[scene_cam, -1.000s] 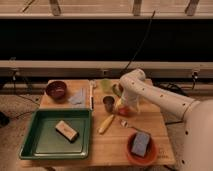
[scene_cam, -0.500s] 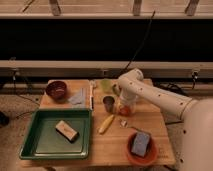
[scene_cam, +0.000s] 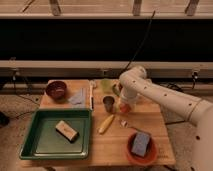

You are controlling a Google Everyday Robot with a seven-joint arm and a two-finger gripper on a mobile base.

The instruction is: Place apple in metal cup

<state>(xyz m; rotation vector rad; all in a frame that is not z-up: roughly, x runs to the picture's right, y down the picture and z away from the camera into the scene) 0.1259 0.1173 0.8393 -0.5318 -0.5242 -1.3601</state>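
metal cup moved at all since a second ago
No, the metal cup keeps its spot by the corner of the green tray; the gripper hangs close beside it.

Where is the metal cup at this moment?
In the camera view the metal cup stands near the middle of the table, just picture-left of the tool, behind the long yellow item.

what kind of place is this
Probably a robot test lab: a wooden table set with props like the green tray and metal cup, a cable running down behind. The gripper sits beside the metal cup.
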